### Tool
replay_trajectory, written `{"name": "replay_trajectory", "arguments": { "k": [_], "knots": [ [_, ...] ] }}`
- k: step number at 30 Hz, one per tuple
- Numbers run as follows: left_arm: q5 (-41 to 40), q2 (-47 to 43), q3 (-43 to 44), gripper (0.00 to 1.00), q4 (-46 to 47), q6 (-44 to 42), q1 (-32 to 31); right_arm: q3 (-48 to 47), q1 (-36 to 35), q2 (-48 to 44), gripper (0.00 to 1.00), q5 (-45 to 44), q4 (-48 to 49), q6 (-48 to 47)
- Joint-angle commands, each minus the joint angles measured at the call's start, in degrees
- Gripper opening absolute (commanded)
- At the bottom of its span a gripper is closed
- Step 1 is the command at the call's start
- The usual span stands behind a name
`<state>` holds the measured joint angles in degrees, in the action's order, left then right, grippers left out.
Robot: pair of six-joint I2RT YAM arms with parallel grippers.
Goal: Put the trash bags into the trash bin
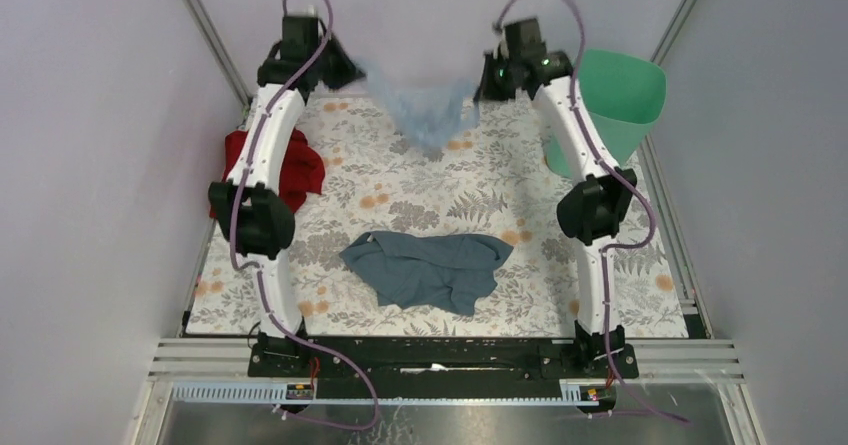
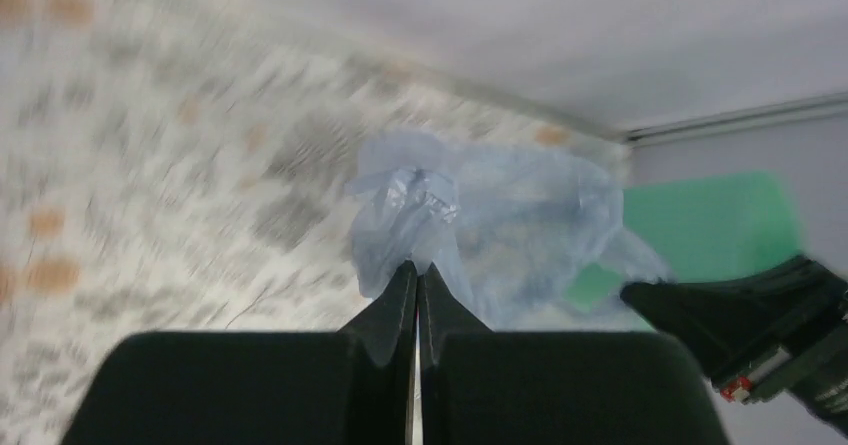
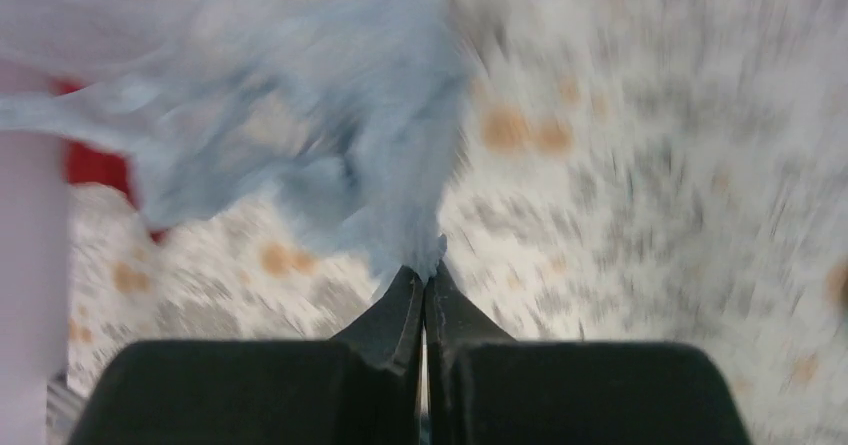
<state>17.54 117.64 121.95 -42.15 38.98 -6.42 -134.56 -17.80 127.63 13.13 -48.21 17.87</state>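
1. Film of the trash bag [image 1: 425, 115] is thin, translucent and pale blue. It is crinkled and gathered into loose folds, and the table print shows faintly through it.
2. The trash bag hangs between the two grippers at 12 o'clock in the top view. It sags in a V shape above the far edge of the table [image 1: 560, 255], and its lowest point is over the floral surface.
3. The left gripper [image 1: 345, 70] is clamped on the trash bag's 9 o'clock corner. In the left wrist view the black fingers are pressed together, with a bunched tuft of film standing out just beyond the tips.
4. The right gripper [image 1: 480, 90] is clamped on the 3 o'clock corner. In the right wrist view the fingers meet on a pinched fold, and the rest of the film spreads toward 10 o'clock.
5. The trash bin [image 1: 615, 95] is smooth mint-green plastic with a rounded rim that tapers to a narrower base. It sits tilted at 2 o'clock, just beside the right arm. The trash bag is outside it.
6. A grey-blue cloth [image 1: 430, 270], opaque and rumpled, lies near the table's centre, toward 6 o'clock.
7. A red cloth [image 1: 300, 170], crumpled, lies at 9 o'clock and is partly hidden by the left arm.
8. Both wrist views are motion-blurred, so fine film texture there cannot be resolved.
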Motion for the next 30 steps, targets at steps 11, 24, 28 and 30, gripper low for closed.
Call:
{"name": "replay_trajectory", "arguments": {
  "k": [11, 24, 28, 30],
  "knots": [
    [-10.3, -32.7, -54.2, 0.00, 19.8, -0.4, -2.5, 57.8, -6.7, -35.3, 0.00, -3.8, 40.6, -3.3],
    [-3.9, -32.0, 0.6, 0.00, 21.4, -7.7, -15.6, -1.9, -14.0, -28.3, 0.00, -6.7, 19.5, -11.8],
    [-13.2, -44.7, -22.6, 0.00, 32.2, -8.0, -17.3, 26.2, -15.5, -44.8, 0.00, -5.4, 40.5, -12.1],
    [-21.6, -47.2, -35.9, 0.00, 30.0, -6.9, -17.1, 41.8, -15.6, -48.9, 0.00, -8.1, 50.3, -11.8]
  ]
}}
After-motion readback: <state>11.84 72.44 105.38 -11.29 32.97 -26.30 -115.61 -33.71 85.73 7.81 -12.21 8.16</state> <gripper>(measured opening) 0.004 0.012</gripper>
